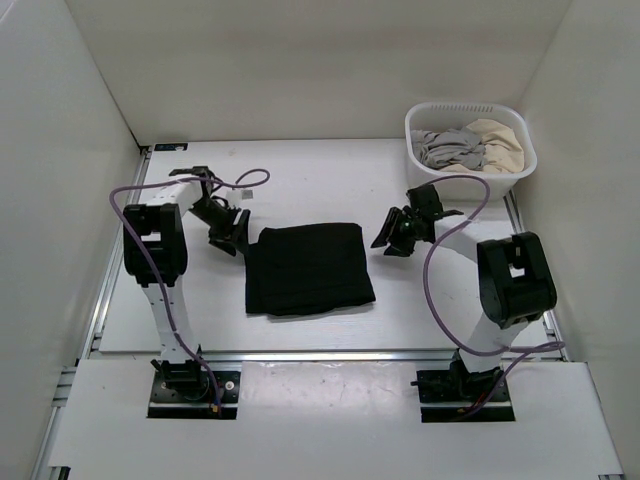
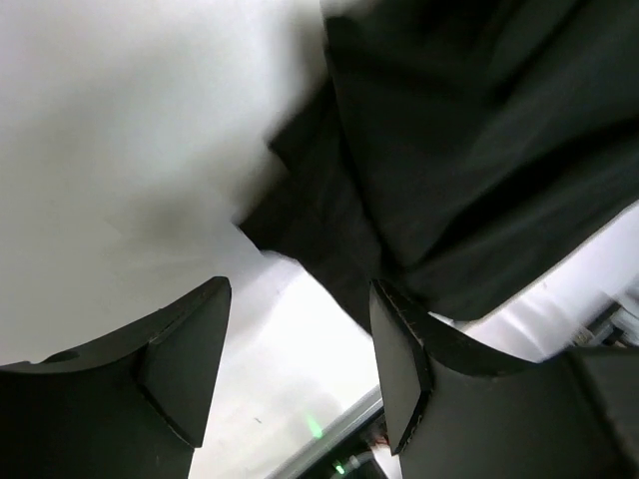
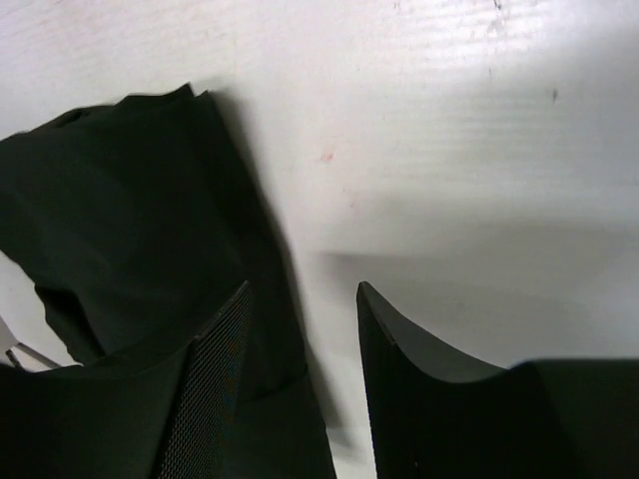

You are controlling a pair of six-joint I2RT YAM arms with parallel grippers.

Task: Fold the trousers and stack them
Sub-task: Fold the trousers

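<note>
The black trousers (image 1: 308, 267) lie folded into a rough square in the middle of the white table. My left gripper (image 1: 232, 236) hovers just off their upper left corner, open and empty. In the left wrist view the trousers (image 2: 469, 150) fill the upper right, beyond the open fingers (image 2: 399, 369). My right gripper (image 1: 392, 236) hovers just off the upper right corner, open and empty. In the right wrist view the trousers (image 3: 120, 239) lie at the left, behind the left finger (image 3: 215, 389).
A white basket (image 1: 520, 165) stands at the back right of the table, holding a grey garment (image 1: 450, 150) and a beige garment (image 1: 500, 140). White walls close in the table on three sides. A metal rail (image 1: 330, 355) runs along the table's near edge.
</note>
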